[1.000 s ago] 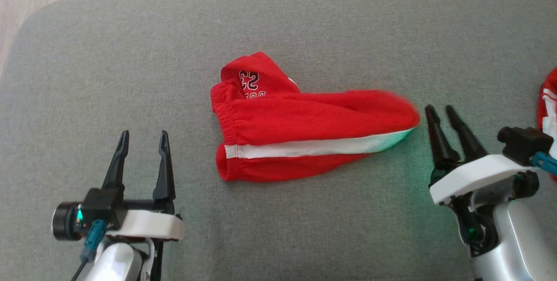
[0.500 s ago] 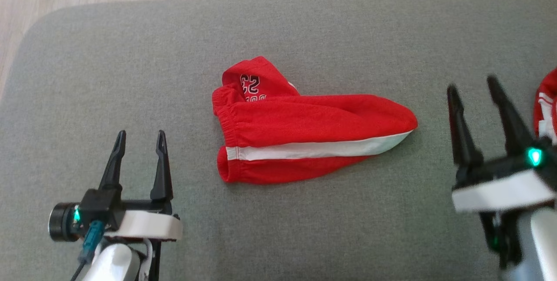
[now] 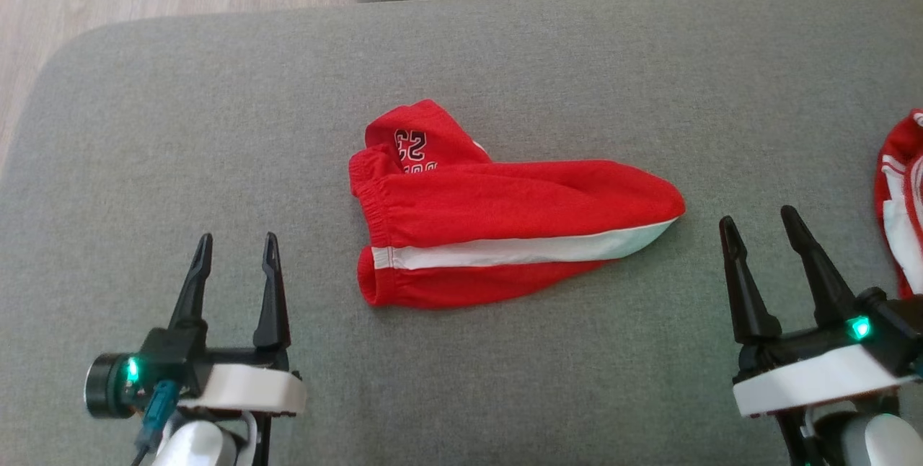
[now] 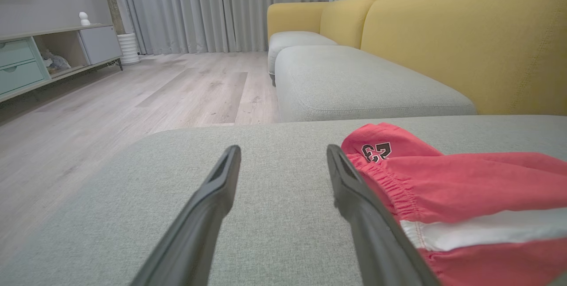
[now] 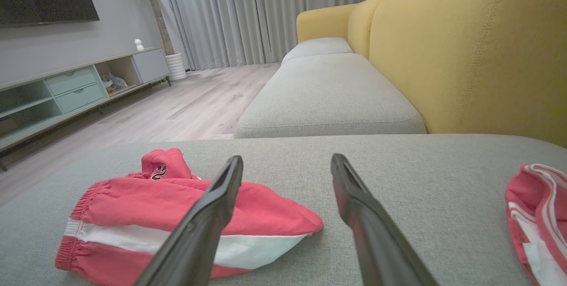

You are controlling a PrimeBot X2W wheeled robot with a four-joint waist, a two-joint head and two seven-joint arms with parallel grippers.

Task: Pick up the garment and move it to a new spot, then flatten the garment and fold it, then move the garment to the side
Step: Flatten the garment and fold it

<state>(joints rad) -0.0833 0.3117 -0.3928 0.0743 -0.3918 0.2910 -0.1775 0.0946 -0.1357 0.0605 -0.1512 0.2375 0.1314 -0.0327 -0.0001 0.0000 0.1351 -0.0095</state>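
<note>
1. Head view: folded red shorts [image 3: 505, 235] with a white stripe and a printed number lie mid-cushion [image 3: 505, 55]. The left gripper [image 3: 236, 244] and right gripper [image 3: 758, 219] are both spread wide and empty.
2. Left wrist view: gathered waistband nearest.
3. Right wrist view: tapered end nearest.

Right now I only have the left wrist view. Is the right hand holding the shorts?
Observer: No. The right hand is open and touching nothing, off to the right of the pointed end of the red shorts.
Operator: Anything else lying nearby?
Observer: Yes, a second red-and-white garment lies on the grey cushion, to that hand's right.
Operator: How do the shorts end on that side?
Observer: They taper to a tip, the white stripe running right to it.
</note>
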